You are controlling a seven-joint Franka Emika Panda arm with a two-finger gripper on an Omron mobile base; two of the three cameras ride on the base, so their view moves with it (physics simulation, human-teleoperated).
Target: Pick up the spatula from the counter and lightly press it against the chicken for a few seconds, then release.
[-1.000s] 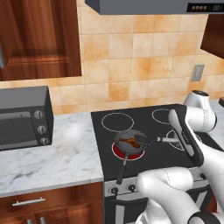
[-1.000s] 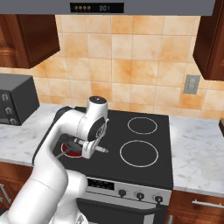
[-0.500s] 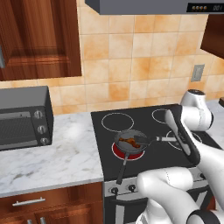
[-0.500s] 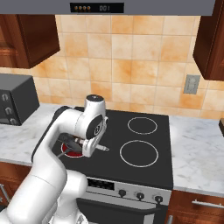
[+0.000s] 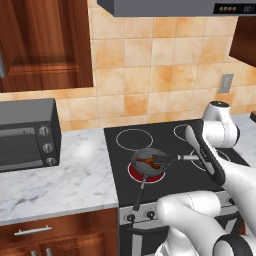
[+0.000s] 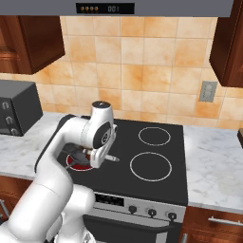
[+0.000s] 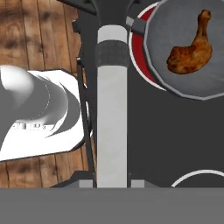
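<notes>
The spatula (image 7: 112,113) is off the counter, its pale handle pinched between the closed jaws of the gripper (image 7: 112,183) and running toward 12 o'clock in the hand view. The chicken (image 7: 189,51) lies at its 2 o'clock in the grey pan (image 7: 175,89) on the red burner (image 7: 141,65). In the left base view the dark blade reaches over the pan's 3 o'clock rim, seemingly beside the chicken; contact is unclear. At 9 o'clock of the stove (image 5: 117,165), a toaster oven (image 5: 25,135) stands on the marble counter (image 5: 65,180).
</notes>
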